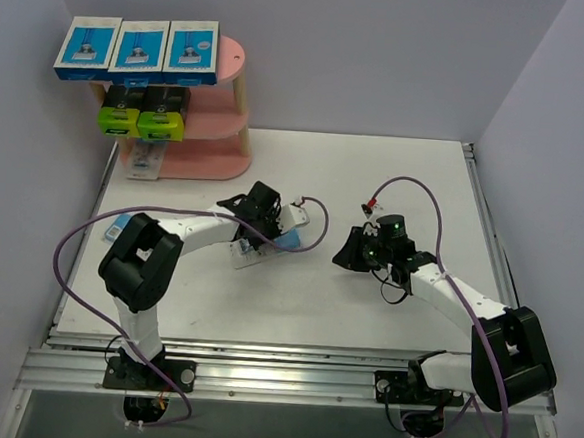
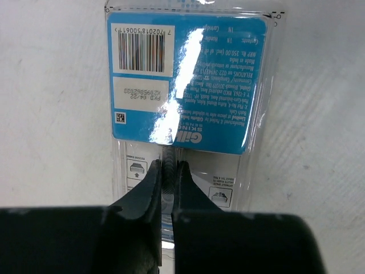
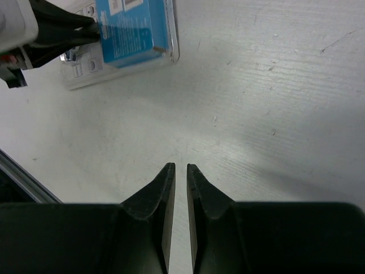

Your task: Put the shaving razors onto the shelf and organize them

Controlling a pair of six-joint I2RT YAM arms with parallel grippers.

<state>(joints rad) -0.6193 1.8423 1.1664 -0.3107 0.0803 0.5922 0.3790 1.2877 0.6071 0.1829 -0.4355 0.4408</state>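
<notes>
Well, on the white tabletop the pink shelf stands at the back left — three blue boxes on top, two black boxes one tier below. Mid-table, the left tool pinches a blister pack lying flat; the right tool hovers empty — fingers pressed nearly together.

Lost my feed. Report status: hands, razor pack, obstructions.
Left hand shut on blister pack, pack lying on table. Right hand slightly open, empty. Shelf at far left corner; nothing seen between.
</notes>
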